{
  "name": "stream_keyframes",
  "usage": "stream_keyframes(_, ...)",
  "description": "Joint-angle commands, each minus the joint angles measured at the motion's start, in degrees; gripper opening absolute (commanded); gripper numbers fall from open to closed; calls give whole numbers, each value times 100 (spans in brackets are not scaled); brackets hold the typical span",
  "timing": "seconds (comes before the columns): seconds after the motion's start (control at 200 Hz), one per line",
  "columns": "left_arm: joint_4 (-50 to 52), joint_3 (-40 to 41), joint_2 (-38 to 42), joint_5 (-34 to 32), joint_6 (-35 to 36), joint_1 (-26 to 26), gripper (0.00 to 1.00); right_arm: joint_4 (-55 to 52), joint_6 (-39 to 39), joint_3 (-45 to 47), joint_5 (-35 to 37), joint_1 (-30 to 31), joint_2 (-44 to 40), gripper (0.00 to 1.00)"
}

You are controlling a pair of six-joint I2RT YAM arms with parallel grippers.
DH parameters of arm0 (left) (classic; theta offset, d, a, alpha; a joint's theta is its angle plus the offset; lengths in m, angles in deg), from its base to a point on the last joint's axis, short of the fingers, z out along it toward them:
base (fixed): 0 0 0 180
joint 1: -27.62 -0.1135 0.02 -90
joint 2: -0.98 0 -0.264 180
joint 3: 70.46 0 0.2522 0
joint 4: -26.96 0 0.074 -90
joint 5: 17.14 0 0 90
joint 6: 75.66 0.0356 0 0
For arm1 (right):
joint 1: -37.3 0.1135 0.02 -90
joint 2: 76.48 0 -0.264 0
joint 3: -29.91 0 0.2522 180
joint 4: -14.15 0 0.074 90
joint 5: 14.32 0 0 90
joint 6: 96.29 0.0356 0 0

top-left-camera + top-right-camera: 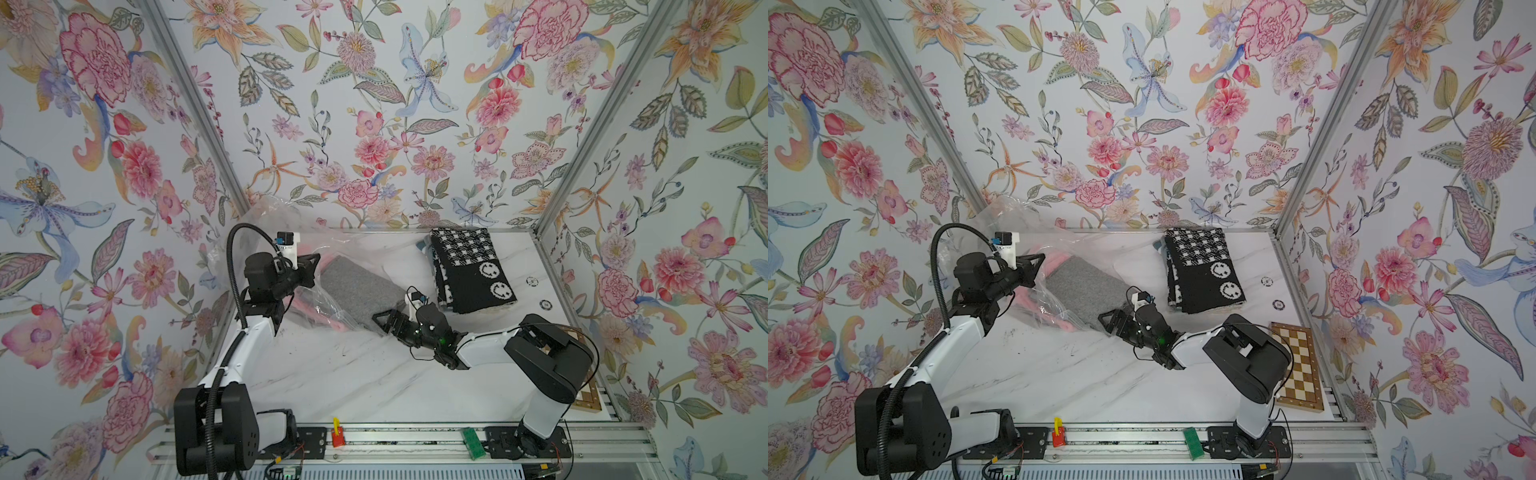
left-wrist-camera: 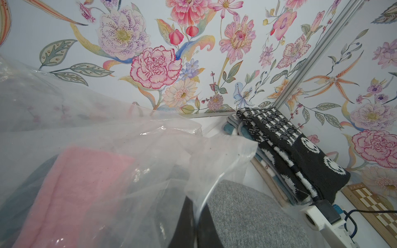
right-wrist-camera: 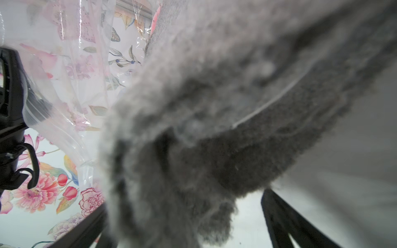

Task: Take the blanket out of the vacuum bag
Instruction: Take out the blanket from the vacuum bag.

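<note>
One crinkly vacuum bag (image 2: 129,133), grey blanket (image 1: 357,291) protruding

One vacuum bag (image 1: 332,249), two chips (image 1: 532,281) (image 1: 546,304), one chessboard (image 1: 1300,365), two arms (image 1: 249,345) (image 1: 486,349)

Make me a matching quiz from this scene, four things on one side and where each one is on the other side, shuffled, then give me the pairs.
Things:
1. grey blanket
2. pink blanket
3. black-and-white blanket
4. chessboard

Places:
A. wholly under the vacuum bag plastic
B. flat at the right edge of the table
C. on a folded pile at the table's back
D. between the open jaws of the right gripper

Pairs: 1-D, 2-A, 3-C, 4-B
</note>
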Motion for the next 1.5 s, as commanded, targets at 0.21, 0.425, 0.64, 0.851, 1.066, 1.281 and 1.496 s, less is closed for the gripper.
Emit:
stream_keyframes(0.21, -204, 19, -44, 54, -38, -78, 1, 1466, 520, 366, 582, 90, 427, 99)
stream_keyframes(0.425, -221, 11, -70, 82, -65, -82, 1, 2309, 609, 485, 739, 81, 750, 99)
stream_keyframes(0.64, -230, 20, -57, 65, -59, -81, 1, 3219, 766, 288, 1027, 65, 1361, 99)
stream_keyframes(0.851, -233, 2, -70, 82, -69, -82, 1, 3315, 512, -53, 1003, 20, 1529, 99)
stream_keyframes(1.066, -250, 2, -71, 100, -87, -78, 1, 2934, 488, -421, 881, -126, 1615, 99)
stream_keyframes(1.281, -268, 11, -70, 109, -103, -82, 1, 2616, 492, -585, 722, -110, 1613, 89)
stream_keyframes(1.496, -280, 11, -79, 126, -128, -82, 1, 2337, 490, -598, 593, -102, 1438, 0)
